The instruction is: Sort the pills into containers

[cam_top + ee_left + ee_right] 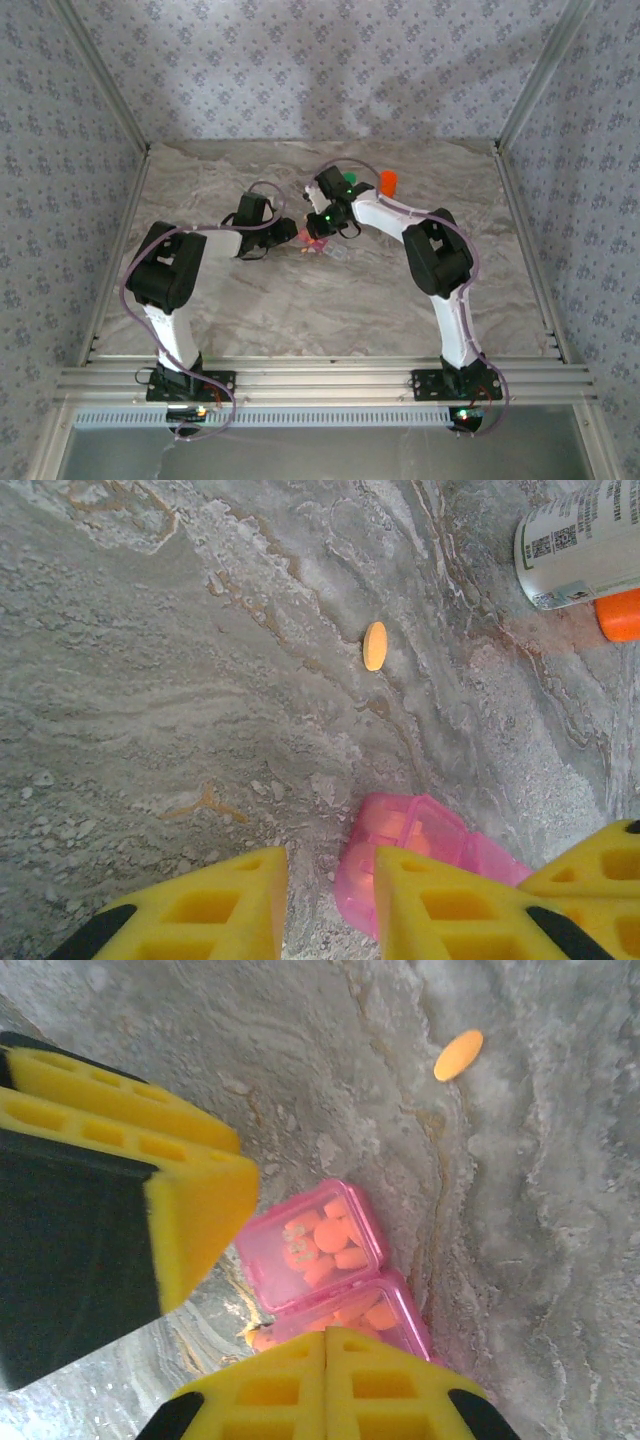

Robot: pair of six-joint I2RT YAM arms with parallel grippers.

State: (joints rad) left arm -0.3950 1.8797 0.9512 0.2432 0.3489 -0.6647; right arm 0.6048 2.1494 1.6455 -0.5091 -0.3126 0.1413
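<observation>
The container, a pink pill box (268, 1260), lies on the marble table with several orange pills (330, 1235) showing inside two compartments. My right gripper (326, 1360) hangs right over its near compartment, fingers pressed together, nothing seen between them. One orange pill (257, 1339) lies beside the box by those fingertips; another orange pill (458, 1055) lies apart on the table. My left gripper (328, 895) stands partly shut with the box's edge in the gap, its right finger (430, 900) against the box (400, 830). In the top view both grippers (298, 232) (318, 230) meet at the box (322, 246).
A white pill bottle (580, 540) stands upright beside an orange bottle (620, 615) at the back right. The loose pill (374, 645) lies between the box and the bottle. A green object (349, 180) sits near the orange bottle.
</observation>
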